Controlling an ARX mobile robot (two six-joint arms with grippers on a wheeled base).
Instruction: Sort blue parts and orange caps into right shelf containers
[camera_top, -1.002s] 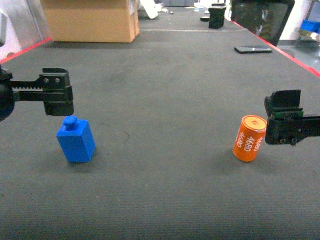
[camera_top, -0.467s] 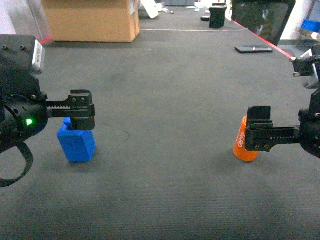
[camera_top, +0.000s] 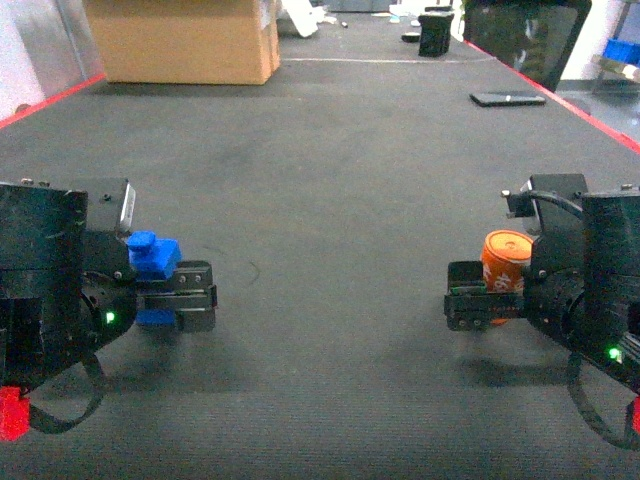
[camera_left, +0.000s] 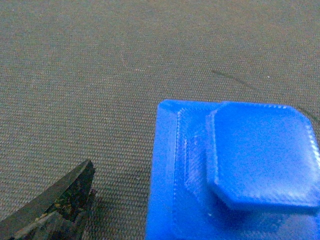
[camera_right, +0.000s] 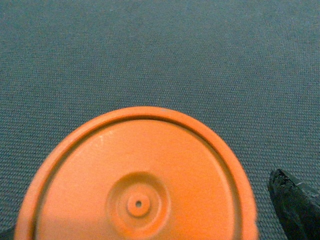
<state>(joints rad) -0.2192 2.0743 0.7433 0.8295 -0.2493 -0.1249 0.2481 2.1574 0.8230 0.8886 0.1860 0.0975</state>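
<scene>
I stand at a wide table covered in dark grey woven matting (camera_top: 330, 180), with both my arms lowered close to its surface.

My left pincer (camera_top: 185, 297) sits low around a bright blue plastic block with a raised square knob on top (camera_top: 152, 262). In the left wrist view the block (camera_left: 235, 170) fills the lower right, and one black fingertip (camera_left: 55, 205) shows apart from it on the left, with bare matting between. The other fingertip is out of sight, but the pincer is open and I do not have hold of the block.

My right pincer (camera_top: 478, 302) sits low at an orange plastic cylindrical cap (camera_top: 505, 262). From the right wrist, its round top with a small centre hole (camera_right: 137, 190) fills the view; a black fingertip (camera_right: 295, 205) lies just beside its rim. I do not grip it; the pincer is open.

Far off stand a brown cardboard box (camera_top: 180, 40) and a flat black phone (camera_top: 506, 98).
</scene>
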